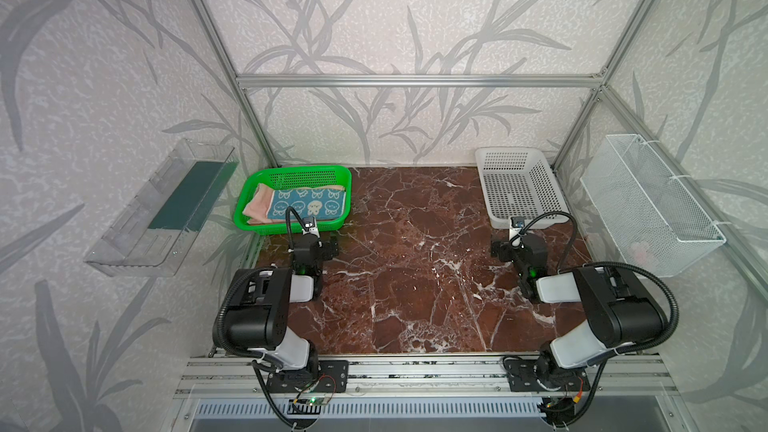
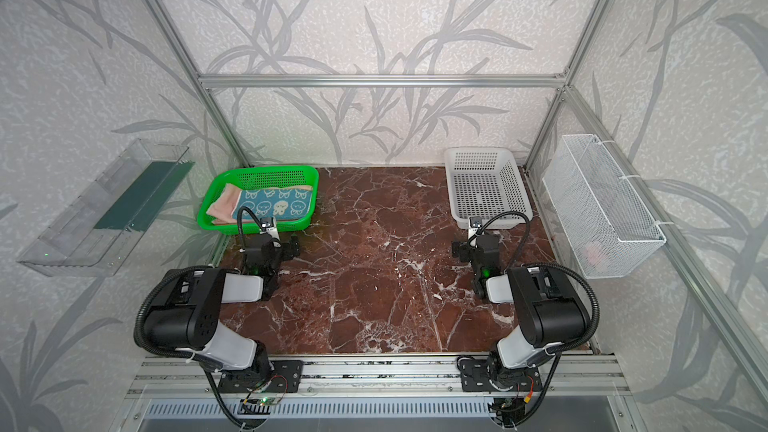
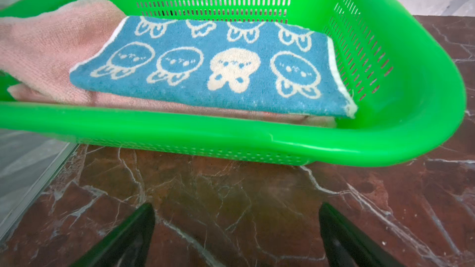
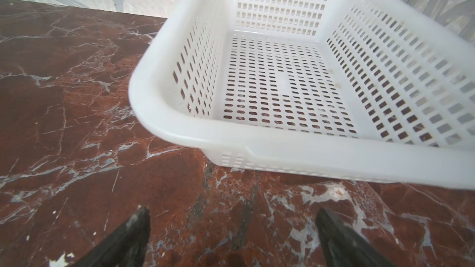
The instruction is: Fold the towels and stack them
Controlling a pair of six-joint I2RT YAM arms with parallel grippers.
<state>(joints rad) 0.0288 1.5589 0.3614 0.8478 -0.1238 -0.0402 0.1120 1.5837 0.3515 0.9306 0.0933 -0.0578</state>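
Observation:
In both top views a green basket (image 1: 299, 170) stands at the table's back left. Inside it a teal towel with white cartoon faces (image 1: 309, 203) (image 3: 205, 73) lies flat on a pink towel (image 1: 257, 205) (image 3: 51, 47), whose edge bunches up at the basket's left end. My left gripper (image 3: 236, 209) hovers low over the marble just in front of the basket's near rim (image 3: 231, 134), open and empty. My right gripper (image 4: 232, 213) is open and empty too, just short of the near rim of a white perforated basket (image 4: 282, 147) with nothing in it.
The white basket (image 1: 482, 184) sits at the back right of the red-brown marble table (image 1: 415, 263). A white wire basket (image 1: 652, 209) hangs on the right wall and a clear plastic shelf (image 1: 162, 209) on the left wall. Aluminium frame posts ring the table.

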